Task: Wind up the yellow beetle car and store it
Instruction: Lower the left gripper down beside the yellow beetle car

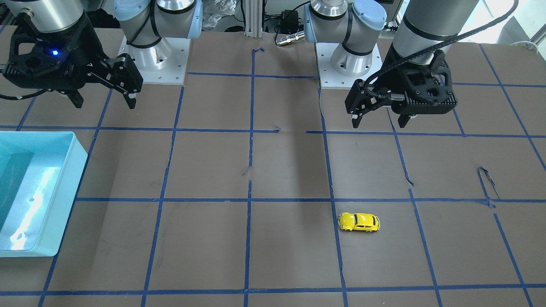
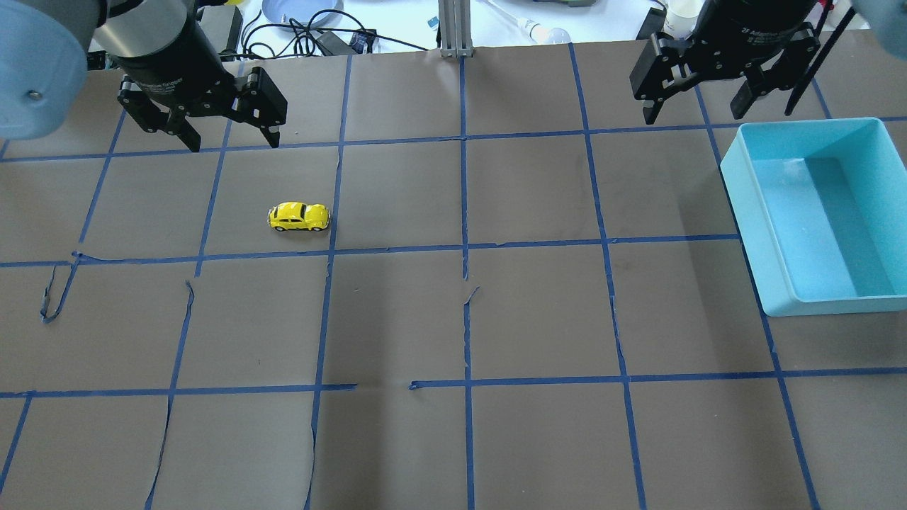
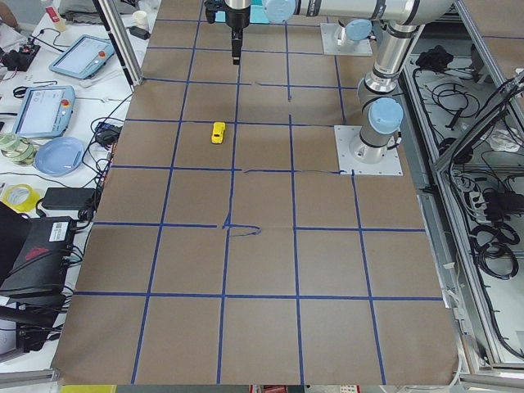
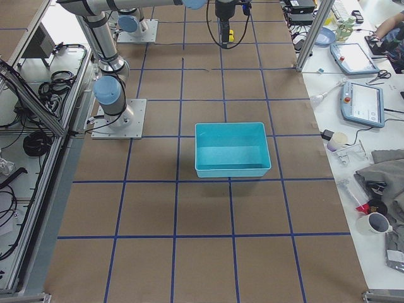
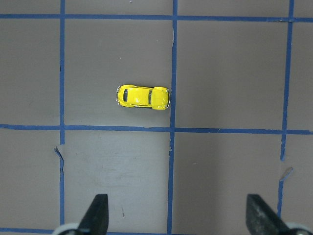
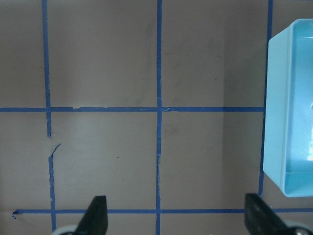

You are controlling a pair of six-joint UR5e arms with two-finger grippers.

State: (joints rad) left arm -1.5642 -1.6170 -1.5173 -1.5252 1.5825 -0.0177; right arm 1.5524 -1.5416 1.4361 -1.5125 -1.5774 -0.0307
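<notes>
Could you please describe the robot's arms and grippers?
Both arms are silver-grey tubes with pale blue joint caps. The left gripper and right gripper are black and two-fingered. A black braided cable runs to the left one, and a blue light glows on the right.

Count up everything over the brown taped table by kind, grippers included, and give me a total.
Toy cars: 1, the yellow beetle car
Bins: 1, the light-blue bin, nothing in it
Grippers: 2, the left gripper and the right gripper, both open and holding nothing
Total: 4
</notes>
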